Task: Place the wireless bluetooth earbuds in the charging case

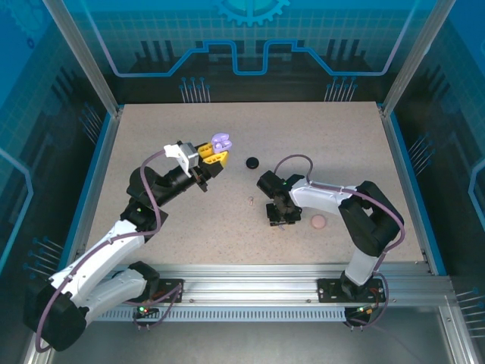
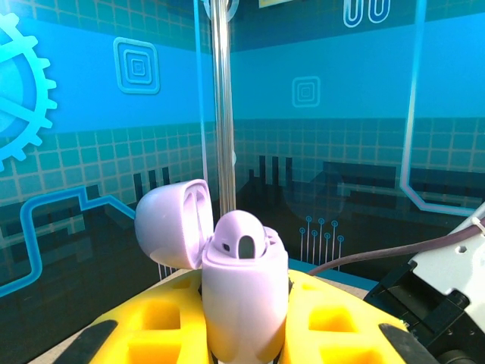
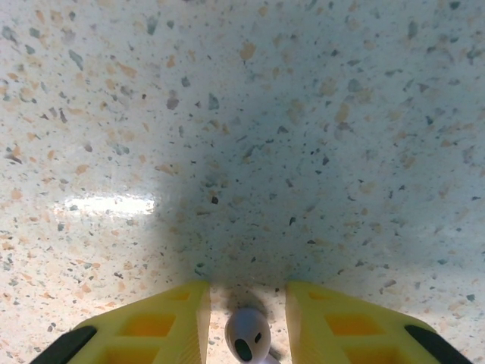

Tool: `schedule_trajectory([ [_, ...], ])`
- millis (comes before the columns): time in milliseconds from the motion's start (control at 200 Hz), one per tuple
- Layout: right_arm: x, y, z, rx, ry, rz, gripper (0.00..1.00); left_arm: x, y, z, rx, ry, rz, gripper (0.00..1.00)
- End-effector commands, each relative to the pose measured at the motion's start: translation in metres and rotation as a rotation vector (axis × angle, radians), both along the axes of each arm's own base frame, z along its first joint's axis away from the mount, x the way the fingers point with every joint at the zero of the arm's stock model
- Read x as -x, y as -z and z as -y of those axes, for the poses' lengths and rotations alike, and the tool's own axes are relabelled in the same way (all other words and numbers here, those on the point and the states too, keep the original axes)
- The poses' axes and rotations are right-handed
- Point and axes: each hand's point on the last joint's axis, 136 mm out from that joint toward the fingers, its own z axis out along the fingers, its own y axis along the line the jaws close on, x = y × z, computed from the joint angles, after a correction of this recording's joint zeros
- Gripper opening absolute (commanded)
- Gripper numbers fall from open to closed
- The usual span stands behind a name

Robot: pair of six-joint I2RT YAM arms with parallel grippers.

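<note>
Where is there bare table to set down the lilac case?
Bare: the far strip of table beyond the black case, and the right side past the pinkish case. Crowded: the middle, among black case, loose earbud, right gripper and pinkish case.

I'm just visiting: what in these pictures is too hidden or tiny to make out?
- Right wrist view: the bottom edge cuts off the lilac earbud, which lies between the fingers of the right gripper, so its stem is unseen.
- Left wrist view: the near wall of the lilac case hides its inside, so how many earbuds it holds is unclear.
- Overhead view: the speck on the table is too small to identify.
</note>
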Motion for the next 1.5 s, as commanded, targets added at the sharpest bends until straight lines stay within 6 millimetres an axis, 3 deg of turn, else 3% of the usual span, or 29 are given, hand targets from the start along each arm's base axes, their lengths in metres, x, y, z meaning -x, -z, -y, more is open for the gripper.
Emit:
schedule_trajectory([
  [0, 0.013, 0.005, 0.007, 0.035, 0.006, -0.022, 0.32, 0.003, -0.004, 0.0, 0.012, -0.003, 0.019, 0.0],
  [500, 0.015, 0.004, 0.009, 0.04, 0.01, -0.013, 0.32, 0.002, -0.002, 0.001, 0.012, 0.0, 0.011, 0.0],
  [715, 0.014, 0.006, 0.007, 0.035, 0.009, -0.014, 0.24, 0.002, -0.002, 0.001, 0.012, 0.001, 0.012, 0.0],
  [980, 0.008, -0.014, 0.002, -0.012, 0.016, 0.038, 0.19, 0.002, -0.004, 0.001, 0.012, 0.003, 0.015, 0.0],
  [1111, 0.0, -0.041, -0.005, -0.078, 0.019, 0.108, 0.19, 0.003, -0.006, 0.002, 0.013, 0.007, 0.02, 0.0],
  [1256, -0.015, -0.092, -0.018, -0.215, 0.02, 0.219, 0.19, 0.005, -0.011, 0.002, 0.017, 0.016, 0.03, 0.0],
  [1496, -0.048, -0.223, -0.04, -0.55, -0.006, 0.445, 0.2, 0.008, -0.015, 0.004, 0.018, 0.029, 0.047, 0.0],
])
